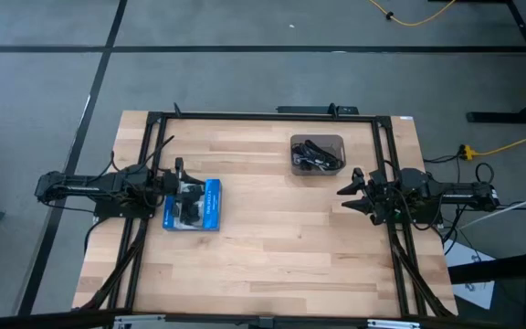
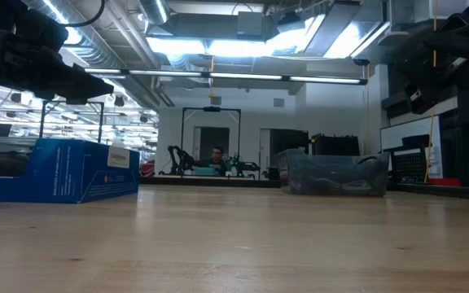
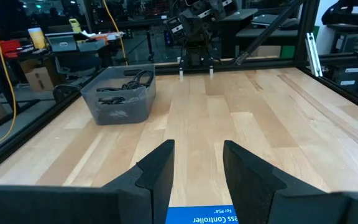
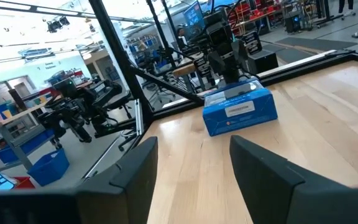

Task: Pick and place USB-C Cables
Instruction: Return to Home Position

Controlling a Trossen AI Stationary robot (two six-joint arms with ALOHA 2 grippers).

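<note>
Black USB-C cables (image 1: pixel 312 152) lie bundled in a grey bin (image 1: pixel 295 164) at the table's far right; the left wrist view shows the cables (image 3: pixel 128 82) heaped inside the bin (image 3: pixel 120 107). I make out a white cable beyond the table's right edge. My left gripper (image 1: pixel 190 194) hangs open over a blue box (image 1: pixel 210 205) at the table's left; its fingers (image 3: pixel 160 168) stand above the box edge (image 3: pixel 201 217), touching nothing. My right gripper (image 1: pixel 347 194) is open at the right side, near of the bin, and points toward the blue box (image 4: pixel 238 109).
The blue box (image 2: pixel 55 169) rests flat on the wood and holds a dark PS4 controller. The bin (image 2: pixel 332 175) stands on the table. A black frame (image 1: pixel 245 116) rims the table. Bare wood (image 1: pixel 281 238) lies between the arms. A person sits far behind the table.
</note>
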